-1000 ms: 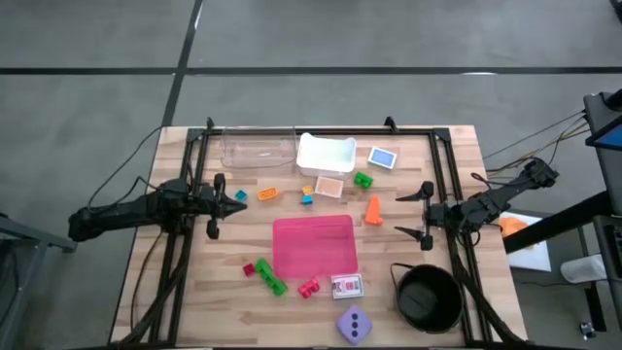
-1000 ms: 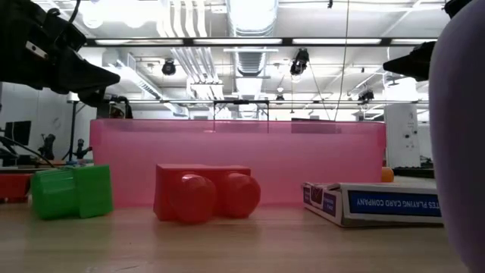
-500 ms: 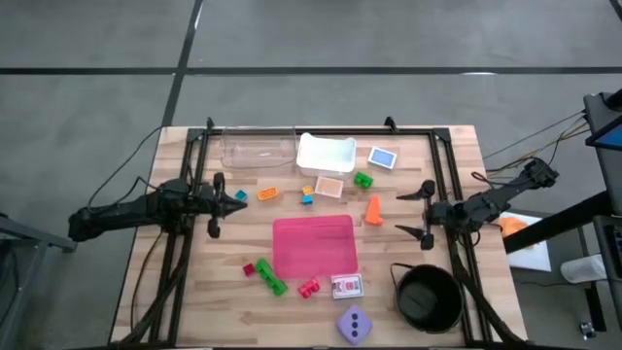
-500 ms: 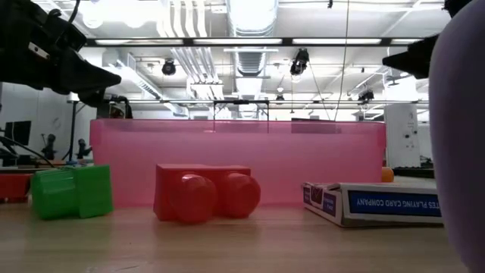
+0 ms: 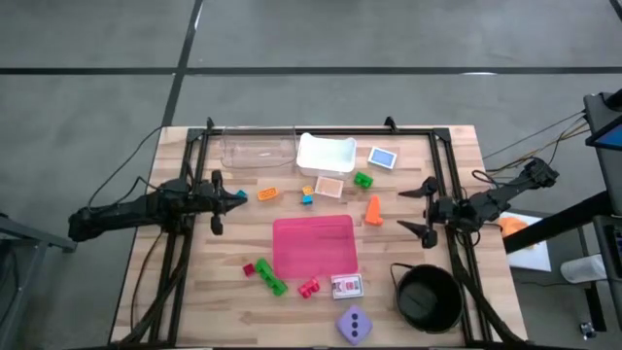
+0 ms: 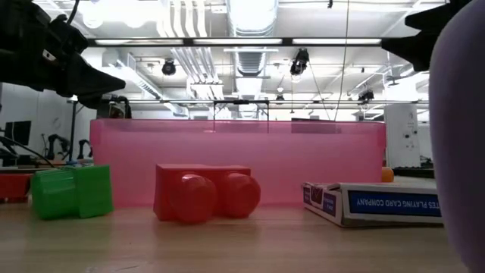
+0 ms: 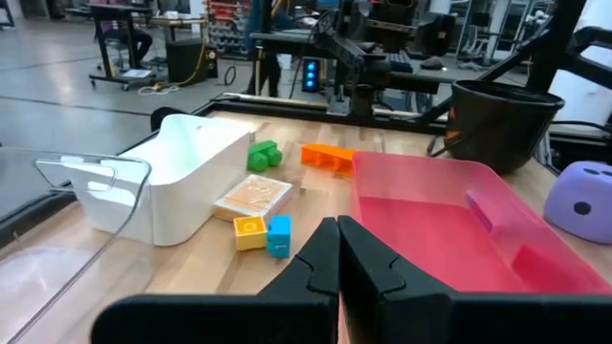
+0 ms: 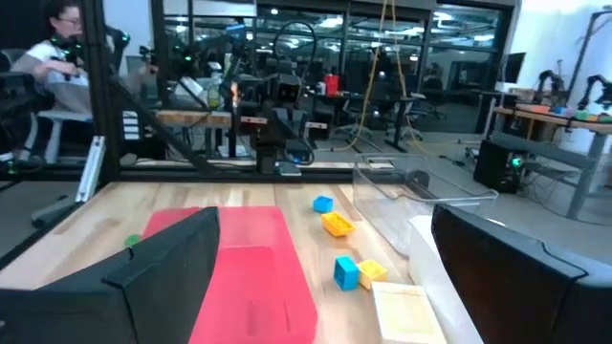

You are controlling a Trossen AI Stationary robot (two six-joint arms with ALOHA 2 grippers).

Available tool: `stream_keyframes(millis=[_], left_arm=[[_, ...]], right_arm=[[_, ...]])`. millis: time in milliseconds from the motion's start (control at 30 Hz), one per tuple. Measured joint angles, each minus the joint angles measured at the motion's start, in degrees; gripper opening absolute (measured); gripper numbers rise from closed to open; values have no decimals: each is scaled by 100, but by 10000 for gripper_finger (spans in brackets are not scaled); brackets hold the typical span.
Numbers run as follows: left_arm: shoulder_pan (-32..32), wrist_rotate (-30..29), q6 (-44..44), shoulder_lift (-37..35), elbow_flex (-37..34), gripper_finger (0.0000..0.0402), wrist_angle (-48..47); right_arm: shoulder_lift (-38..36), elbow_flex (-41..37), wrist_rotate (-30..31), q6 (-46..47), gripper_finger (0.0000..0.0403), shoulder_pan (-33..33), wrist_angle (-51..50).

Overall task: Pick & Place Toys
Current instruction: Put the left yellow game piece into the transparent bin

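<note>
Right claw point(image 5: 419, 208) spread wide, beside orange toy point(image 5: 373, 210). Left claw point(image 5: 214, 200) pressed together, empty, at left side. Other toys scattered round pink mat point(image 5: 313, 243). Might bump orange toy, knock it over, miss grab.

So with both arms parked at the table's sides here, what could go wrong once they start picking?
1. The small yellow plastic brick and small blue plastic brick lie touching; a pick may drag both.
2. The open right pincer sits near the orange plastic cone-shaped toy; reaching inward could topple it.
3. The lilac die with dark dots rests near the table's front edge and could get nudged off.
</note>
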Motion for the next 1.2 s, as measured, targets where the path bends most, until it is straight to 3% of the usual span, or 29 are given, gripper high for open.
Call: stream_keyframes(millis=[333, 600, 833, 1067, 1200], left_arm=[[0, -105, 14, 0, 2, 1, -2], [0, -105, -4, 0, 2, 1, 0], [0, -219, -25, 0, 7, 1, -61], [-2, -312, -157, 85, 13, 1, -81], [-2, -495, -157, 185, 14, 15, -78]], right_arm=[[107, 0, 775, -48, 380, -12, 326], [135, 0, 762, 14, 380, -9, 487], [237, 0, 305, 307, 380, -9, 526], [259, 2, 454, 316, 380, -20, 728], [458, 7, 167, 395, 380, -20, 677]])
